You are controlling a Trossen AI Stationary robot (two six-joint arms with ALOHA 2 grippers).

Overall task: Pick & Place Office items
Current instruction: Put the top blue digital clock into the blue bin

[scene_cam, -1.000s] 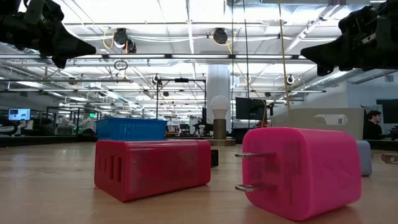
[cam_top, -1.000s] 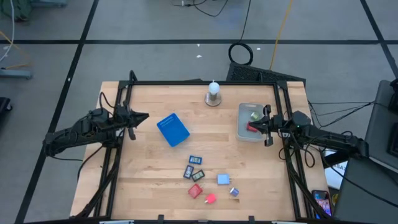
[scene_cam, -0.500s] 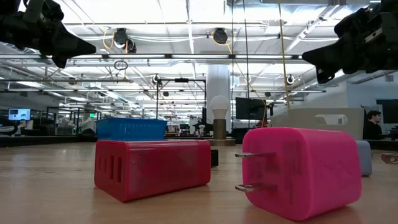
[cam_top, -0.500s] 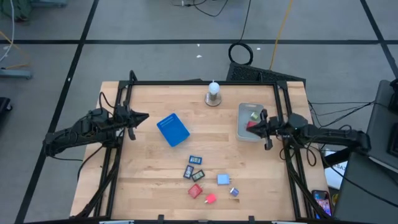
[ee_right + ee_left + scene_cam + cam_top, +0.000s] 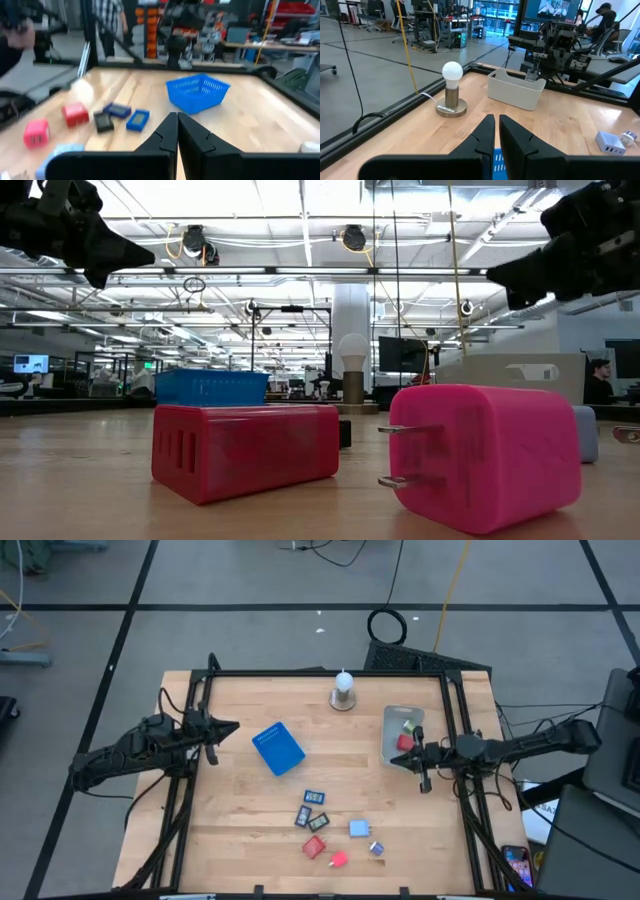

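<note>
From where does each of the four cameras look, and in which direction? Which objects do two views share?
High view: overhead, straight down on the table; both arms show.
Low view: tabletop height, across the red block and pink plug block; both arms hang above.
Left wrist view: past its shut fingers to the white bulb and white tray.
Right wrist view: past its shut fingers to the blue basket.
Shared: bulb, basket, red and pink blocks.

Pale wood desk (image 5: pixel 250 830), smooth with faint sheen; matt plastic red block (image 5: pixel 245 450) and pink plug (image 5: pixel 490 455); shiny metal prongs (image 5: pixel 405 455); blue plastic mesh basket (image 5: pixel 196 92).
</note>
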